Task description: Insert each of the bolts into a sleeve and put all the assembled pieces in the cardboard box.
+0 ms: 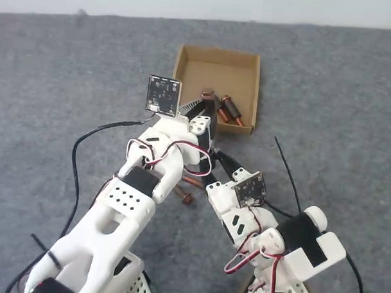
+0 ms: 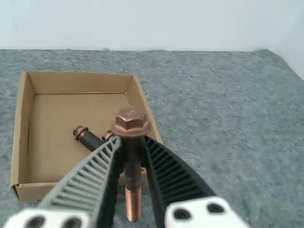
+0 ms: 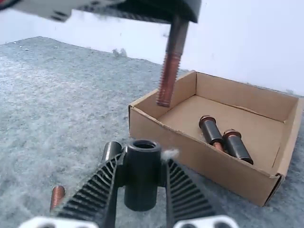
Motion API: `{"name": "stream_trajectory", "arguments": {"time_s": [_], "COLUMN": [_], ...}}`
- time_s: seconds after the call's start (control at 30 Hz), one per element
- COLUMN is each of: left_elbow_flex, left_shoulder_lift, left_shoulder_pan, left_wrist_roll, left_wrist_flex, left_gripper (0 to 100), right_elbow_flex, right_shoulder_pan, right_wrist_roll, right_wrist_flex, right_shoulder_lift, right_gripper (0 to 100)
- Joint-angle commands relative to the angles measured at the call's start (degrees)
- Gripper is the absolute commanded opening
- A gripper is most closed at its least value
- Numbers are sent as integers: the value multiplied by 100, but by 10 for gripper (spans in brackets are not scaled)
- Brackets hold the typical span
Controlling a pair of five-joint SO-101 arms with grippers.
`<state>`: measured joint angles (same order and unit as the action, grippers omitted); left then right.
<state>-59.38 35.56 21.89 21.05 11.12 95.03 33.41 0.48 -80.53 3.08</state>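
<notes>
My left gripper (image 2: 130, 142) is shut on a copper bolt (image 2: 131, 124), held upright with its hex head up and thread down, near the front wall of the cardboard box (image 2: 28, 123). My right gripper (image 3: 142, 161) is shut on a dark sleeve (image 3: 141, 183), upright with its bore facing up. The bolt's threaded end (image 3: 168, 76) hangs above and beyond that sleeve, apart from it. Two assembled pieces (image 3: 223, 137) lie in the box (image 3: 204, 156). From above, the left gripper (image 1: 206, 108) is at the box's near edge and the right gripper (image 1: 219, 159) is farther from the box.
A second sleeve (image 3: 111, 152) and a loose bolt (image 3: 56, 196) lie on the grey carpet beside my right gripper. From above, loose bolts (image 1: 184, 196) lie under the left arm. Black cables trail over the carpet on both sides.
</notes>
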Motion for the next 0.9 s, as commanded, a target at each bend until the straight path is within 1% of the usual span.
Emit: {"name": "stream_trajectory", "arguments": {"time_s": [0.0,0.07,0.13,0.23,0.3,0.37,0.53,0.67,0.87], "left_elbow_flex": [347,207,-40,-470,-725,-910,-1042,-1103,-1226], "left_shoulder_lift": [343,695,1204,1714,1758,1758,1767,1767,1767], "left_shoulder_pan": [53,53,62,62,79,123,308,316,334], "left_wrist_roll": [79,62,53,53,53,53,53,53,53], "left_wrist_flex": [53,281,343,-26,-360,-492,-369,-369,-369], "left_gripper": [13,13,13,13,13,13,13,13,13], "right_elbow_flex": [-44,-44,-44,-44,-44,-44,-44,-18,-9], "right_shoulder_pan": [13,4,4,4,4,-4,-127,-163,-171], "right_wrist_roll": [114,114,114,114,114,114,105,105,105], "right_wrist_flex": [13,13,13,13,13,13,-40,-426,-470], "right_shoulder_lift": [-22,-40,-40,-48,-48,-48,-66,-13,-13], "right_gripper": [6,6,6,6,6,6,6,6,6]}}
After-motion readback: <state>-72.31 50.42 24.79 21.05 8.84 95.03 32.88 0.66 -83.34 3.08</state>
